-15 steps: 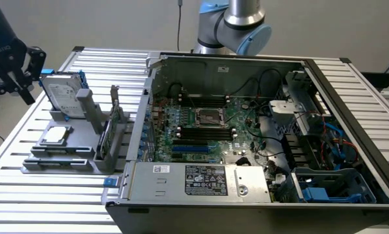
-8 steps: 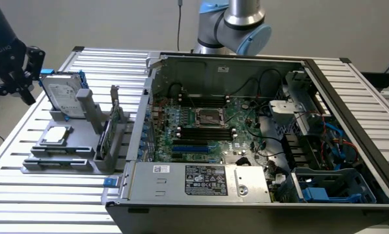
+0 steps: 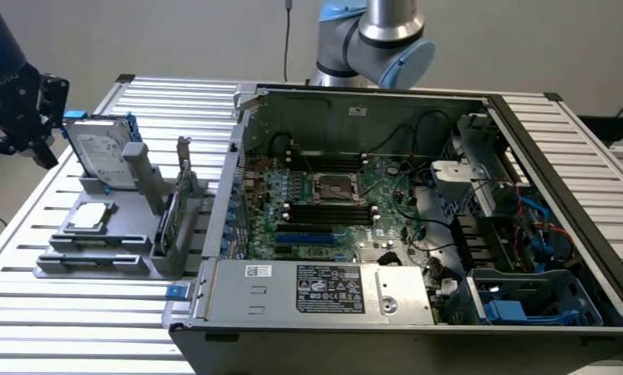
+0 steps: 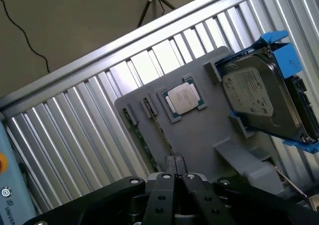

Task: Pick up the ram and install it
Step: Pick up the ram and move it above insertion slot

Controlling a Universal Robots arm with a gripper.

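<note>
Ram (image 4: 141, 141) stands on its long edge in a narrow slot of the grey holder (image 4: 199, 135), just beside the processor chip (image 4: 182, 98). I see only its thin dark-green top edge. The holder sits on the slatted surface (image 4: 75, 135), next to the open computer case (image 3: 395, 234). The hard drive (image 4: 259, 100) in its blue frame leans at the holder's far end, well apart from the ram.

Fingers (image 4: 171, 166) are clenched together with nothing between them. They hover above the holder, well clear of the ram and not touching it.

Handling judgement: light, stiff, thin board. It is likely fragile at the chips and the contact edge, and it should not flex. The faces are smooth, so a pinch could slip if it is shallow.

Where to take hold: across the two flat faces, near the middle of the exposed top edge, so that it lifts straight out without tilting in the slot. Keep off the contact edge, which is buried in the holder.

Black memory slots (image 3: 332, 211) on the motherboard look empty from the exterior view.
</note>
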